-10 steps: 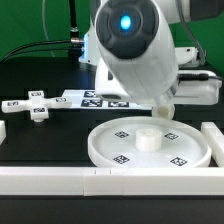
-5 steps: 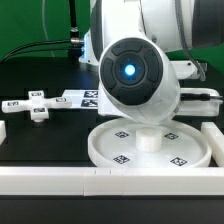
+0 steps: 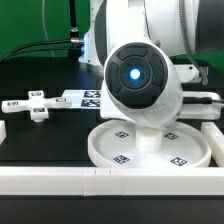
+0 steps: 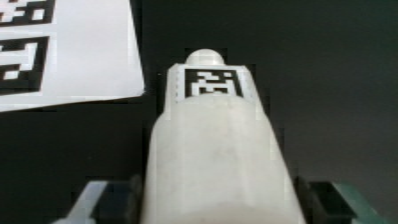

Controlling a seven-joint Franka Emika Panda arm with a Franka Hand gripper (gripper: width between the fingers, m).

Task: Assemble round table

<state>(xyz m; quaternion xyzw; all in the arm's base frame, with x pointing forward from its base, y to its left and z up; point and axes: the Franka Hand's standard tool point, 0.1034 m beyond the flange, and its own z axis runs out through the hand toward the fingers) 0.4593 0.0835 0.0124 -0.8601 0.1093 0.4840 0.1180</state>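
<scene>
**Operator:** Tool state?

**Observer:** Your gripper [image 4: 214,203] is clamped on the leg [image 4: 217,130]. In the wrist view both dark fingers [image 4: 107,202] sit against the leg's sides. The white shaft runs out from between them, with one square tag near its rounded tip. The black table [image 4: 302,60] lies behind it. A corner of the marker board [image 4: 63,50] shows beside the tip, apart from it.

**Operator:** And the other parts?

**Observer:** Go to the exterior view. The round disc [image 3: 100,150] lies flat at lower centre of the frame, tags up, with a raised hub [image 3: 148,140] at its middle. The arm [image 3: 140,75] hangs over it and fills the centre of the frame, so you can't see the gripper or leg from that side. The cross-shaped foot [image 3: 38,106] lies at the exterior view's left, mid-height, well apart from the disc and just in front of the marker board. Whether the foot touches the board, I cannot tell. White border blocks [image 3: 50,180] run along the bottom edge and up the exterior view's right.
</scene>
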